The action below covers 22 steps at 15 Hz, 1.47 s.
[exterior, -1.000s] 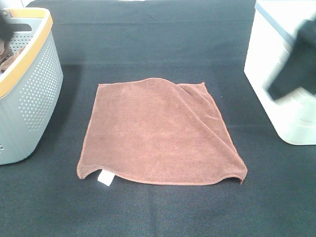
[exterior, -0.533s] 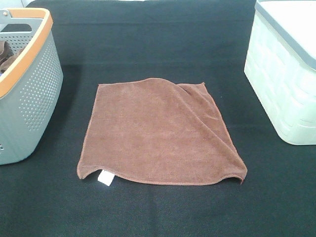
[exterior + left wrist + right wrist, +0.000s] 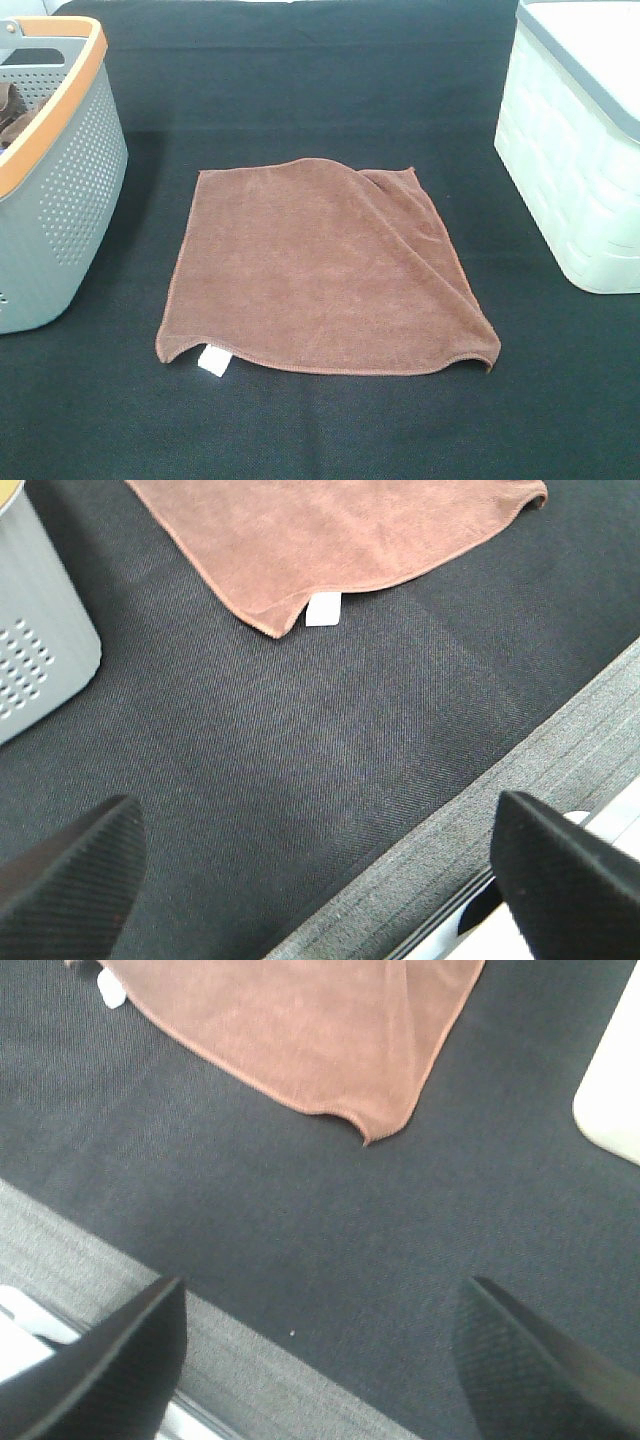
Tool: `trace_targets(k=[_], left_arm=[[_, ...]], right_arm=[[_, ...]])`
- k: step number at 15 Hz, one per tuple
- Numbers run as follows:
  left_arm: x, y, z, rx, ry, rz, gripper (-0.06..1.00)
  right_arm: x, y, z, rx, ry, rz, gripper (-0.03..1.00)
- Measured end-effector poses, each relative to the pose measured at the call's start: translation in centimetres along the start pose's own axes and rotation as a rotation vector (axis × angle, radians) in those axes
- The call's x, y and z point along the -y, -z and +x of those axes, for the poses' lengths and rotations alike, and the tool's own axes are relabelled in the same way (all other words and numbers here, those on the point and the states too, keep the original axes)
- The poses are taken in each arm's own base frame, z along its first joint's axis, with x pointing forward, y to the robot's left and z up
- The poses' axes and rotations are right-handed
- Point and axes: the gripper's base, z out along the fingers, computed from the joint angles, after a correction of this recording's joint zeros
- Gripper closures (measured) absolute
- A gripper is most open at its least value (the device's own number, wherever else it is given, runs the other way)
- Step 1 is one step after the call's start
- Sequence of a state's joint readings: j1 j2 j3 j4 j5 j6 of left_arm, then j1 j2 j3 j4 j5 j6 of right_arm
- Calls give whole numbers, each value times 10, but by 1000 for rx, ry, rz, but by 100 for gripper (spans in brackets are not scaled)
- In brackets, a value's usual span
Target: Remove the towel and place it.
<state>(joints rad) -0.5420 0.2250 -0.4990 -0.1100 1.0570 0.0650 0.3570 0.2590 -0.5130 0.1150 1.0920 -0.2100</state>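
From my station, nearest me are the 2 end effectors, both back at the near edge of the tabletop [image 3: 320, 90] and out of the high camera's sight. The left end effector [image 3: 320, 880] has its jaws spread wide with nothing between them, and the right end effector [image 3: 320, 1360] is likewise released and empty, over bare black cloth.

Past them, the towel [image 3: 320, 275] lies spread flat at the middle of the tabletop, its small white tag [image 3: 212, 360] at the near left corner and a fold running along its right side.

Further out, the grey basket [image 3: 70, 200] with the orange rim stands at the left, well apart from the towel, and the white bin [image 3: 565, 170] stands at the right.
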Motion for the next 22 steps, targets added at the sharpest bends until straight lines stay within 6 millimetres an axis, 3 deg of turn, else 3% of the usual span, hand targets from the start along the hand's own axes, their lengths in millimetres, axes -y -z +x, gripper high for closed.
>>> trace_targets(k=[6, 19, 22], left_arm=[[3, 1, -1, 15, -99, 32, 6], [3, 0, -1, 16, -95, 18, 7], [-6, 1, -1, 30, 84, -207, 7]], right_arm=[[0, 0, 0, 16, 7, 2, 26], [0, 0, -1, 22, 6, 5, 26], [0, 1, -1, 23, -1, 10, 26]])
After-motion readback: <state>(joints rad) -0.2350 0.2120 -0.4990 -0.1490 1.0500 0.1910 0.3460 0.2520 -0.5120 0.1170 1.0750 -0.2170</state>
